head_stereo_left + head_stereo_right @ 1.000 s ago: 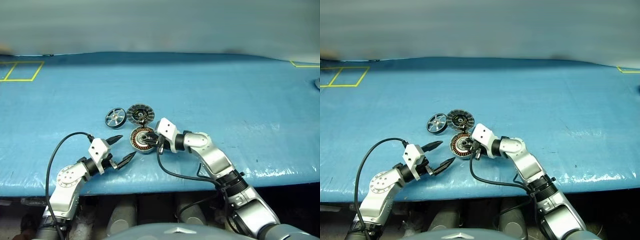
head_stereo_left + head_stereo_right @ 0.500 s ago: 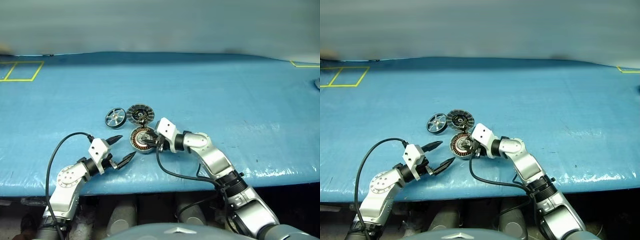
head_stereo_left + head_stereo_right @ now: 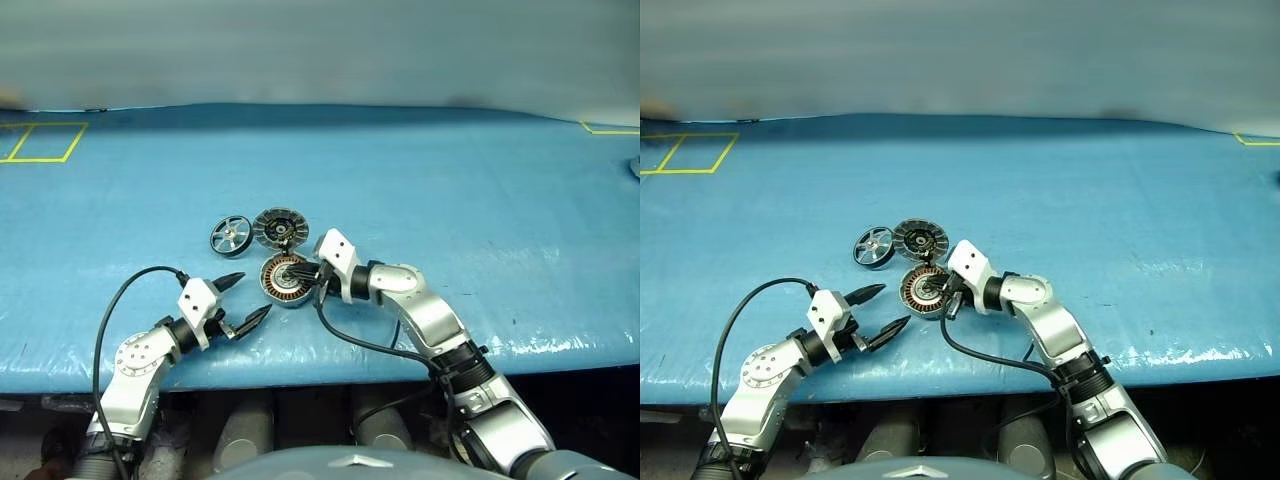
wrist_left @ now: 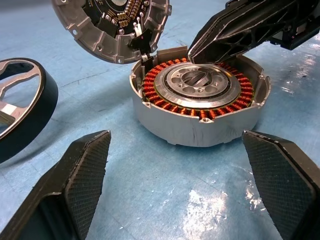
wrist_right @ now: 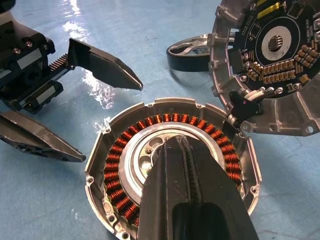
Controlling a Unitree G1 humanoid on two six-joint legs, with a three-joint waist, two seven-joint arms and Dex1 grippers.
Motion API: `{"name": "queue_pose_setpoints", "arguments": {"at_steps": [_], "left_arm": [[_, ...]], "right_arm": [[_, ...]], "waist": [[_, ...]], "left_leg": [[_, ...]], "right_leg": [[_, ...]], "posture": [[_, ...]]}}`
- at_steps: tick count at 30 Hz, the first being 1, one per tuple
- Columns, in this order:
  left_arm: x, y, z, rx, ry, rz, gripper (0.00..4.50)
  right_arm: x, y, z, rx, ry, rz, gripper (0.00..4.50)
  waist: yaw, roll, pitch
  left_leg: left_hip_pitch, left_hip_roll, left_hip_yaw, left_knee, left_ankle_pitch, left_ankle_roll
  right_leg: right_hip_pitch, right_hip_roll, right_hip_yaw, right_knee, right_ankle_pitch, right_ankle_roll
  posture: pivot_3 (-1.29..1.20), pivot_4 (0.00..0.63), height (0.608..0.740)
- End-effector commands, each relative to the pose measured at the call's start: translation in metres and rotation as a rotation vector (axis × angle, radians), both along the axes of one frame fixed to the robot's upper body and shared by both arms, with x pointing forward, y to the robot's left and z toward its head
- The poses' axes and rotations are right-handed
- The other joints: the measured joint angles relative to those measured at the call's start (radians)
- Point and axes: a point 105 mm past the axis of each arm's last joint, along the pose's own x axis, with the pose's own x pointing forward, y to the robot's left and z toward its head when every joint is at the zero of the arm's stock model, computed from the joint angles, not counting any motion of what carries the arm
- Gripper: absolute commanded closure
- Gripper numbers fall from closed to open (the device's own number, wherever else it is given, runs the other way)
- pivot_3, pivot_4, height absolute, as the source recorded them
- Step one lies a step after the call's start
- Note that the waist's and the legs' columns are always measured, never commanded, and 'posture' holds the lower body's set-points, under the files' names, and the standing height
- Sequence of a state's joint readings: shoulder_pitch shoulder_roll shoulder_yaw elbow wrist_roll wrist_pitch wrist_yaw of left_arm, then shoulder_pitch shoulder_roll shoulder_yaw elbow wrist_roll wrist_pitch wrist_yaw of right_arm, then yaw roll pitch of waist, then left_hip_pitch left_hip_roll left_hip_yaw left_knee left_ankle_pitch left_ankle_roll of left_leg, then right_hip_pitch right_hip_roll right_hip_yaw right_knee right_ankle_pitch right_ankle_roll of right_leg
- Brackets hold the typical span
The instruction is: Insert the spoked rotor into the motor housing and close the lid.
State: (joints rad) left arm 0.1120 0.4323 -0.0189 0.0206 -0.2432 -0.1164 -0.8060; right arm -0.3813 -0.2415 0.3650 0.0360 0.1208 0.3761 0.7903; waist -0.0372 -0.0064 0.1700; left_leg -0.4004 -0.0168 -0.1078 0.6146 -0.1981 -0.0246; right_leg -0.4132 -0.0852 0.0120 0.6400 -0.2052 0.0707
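1. Your spoked rotor (image 3: 230, 235) lies somewhat tilted on the blue table (image 3: 480, 220), its axle nearer upright than level and its spoked face up, left of the other parts and apart from the housing.
2. The motor housing (image 4: 200, 102) lies flat just nearer you, open side up, copper windings showing.
3. The lid (image 3: 280, 228) stands tilted at the housing's far edge, ribbed inner face toward you, joined to it by short wires.
4. Your right gripper (image 5: 187, 150) has its fingers pressed together, holding nothing, tips over the housing's centre.
5. Your left gripper (image 3: 243, 297) is spread wide and empty, pointing at the housing from nearby.
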Motion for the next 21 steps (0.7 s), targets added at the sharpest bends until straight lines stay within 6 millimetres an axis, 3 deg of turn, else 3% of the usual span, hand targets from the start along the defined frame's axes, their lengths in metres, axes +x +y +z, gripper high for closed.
{"name": "queue_pose_setpoints", "arguments": {"at_steps": [1,8,21], "left_arm": [[0.000,-0.001,0.004,0.001,-0.027,-0.001,0.00],[0.001,0.001,0.003,0.003,-0.029,0.012,0.00],[0.001,0.000,0.001,0.000,-0.024,0.021,0.00]], "right_arm": [[-0.003,0.005,0.003,-0.007,-0.015,0.035,4.47],[-0.005,-0.001,-0.019,-0.192,-0.059,0.063,4.47],[0.010,-0.009,-0.022,-0.345,-0.179,0.048,4.47]], "waist": [[0.000,0.000,0.000],[-0.001,0.000,0.000],[0.000,0.000,-0.001]], "left_leg": [[0.000,0.000,0.000,0.000,0.000,0.000],[0.001,0.000,0.000,0.000,0.000,0.000],[0.004,0.007,0.001,0.002,0.000,0.000]], "right_leg": [[0.000,0.000,0.000,0.000,0.000,0.000],[0.000,0.000,0.000,0.000,0.000,0.000],[0.002,0.007,0.000,0.002,-0.001,-0.002]], "posture": [[0.00,0.150,0.740],[0.00,0.150,0.740],[0.00,0.150,0.740]]}}
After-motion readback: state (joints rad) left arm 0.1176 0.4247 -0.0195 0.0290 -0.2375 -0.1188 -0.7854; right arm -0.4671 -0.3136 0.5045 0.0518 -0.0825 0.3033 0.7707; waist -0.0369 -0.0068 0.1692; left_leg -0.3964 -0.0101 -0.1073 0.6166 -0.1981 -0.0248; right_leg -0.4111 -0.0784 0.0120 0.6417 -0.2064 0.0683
